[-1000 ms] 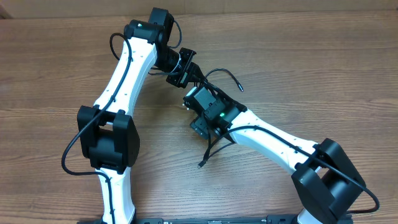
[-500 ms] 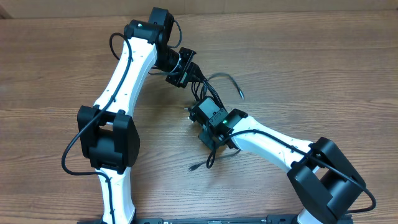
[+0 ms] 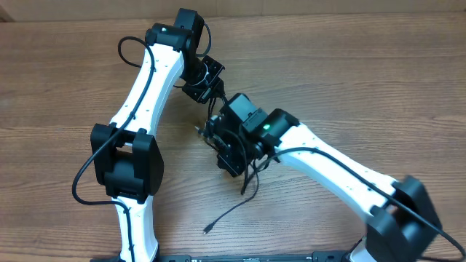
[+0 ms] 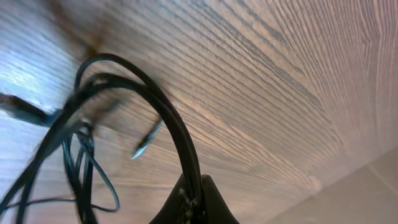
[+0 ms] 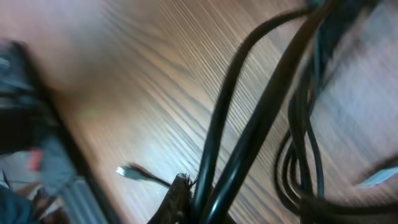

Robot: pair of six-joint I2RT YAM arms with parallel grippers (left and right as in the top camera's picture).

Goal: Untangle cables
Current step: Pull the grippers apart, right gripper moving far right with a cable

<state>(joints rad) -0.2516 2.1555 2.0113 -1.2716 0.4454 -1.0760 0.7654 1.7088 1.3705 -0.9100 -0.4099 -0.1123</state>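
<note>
The wooden table (image 3: 378,80) fills the overhead view. On it stand two arms: the left arm (image 3: 149,87) reaches to the far middle, and the right arm (image 3: 328,164) comes in from the near right. There are two grippers, close together at the middle of the table. The left gripper (image 4: 194,194) is the farther one, and its fingers are pressed together on the cables (image 4: 180,134). The right gripper (image 5: 191,200) sits just nearer and is likewise clamped on them, with two strands running into its grip.

The cables hang as one black bundle between and under the two grippers, lifted off the wood. One loose tail (image 3: 231,209) trails toward the near edge and ends in a small plug (image 3: 207,231). The wrist views show several strands and loops, but their number cannot be counted. The left wrist view shows one dangling plug, and the right wrist view shows at least one.

The main risk, in my judgement, is that both grips hold several strands at once, so pulling apart may cinch the tangle instead of freeing it. With the grippers so near each other, they may also knock together or snag a loop.
</note>
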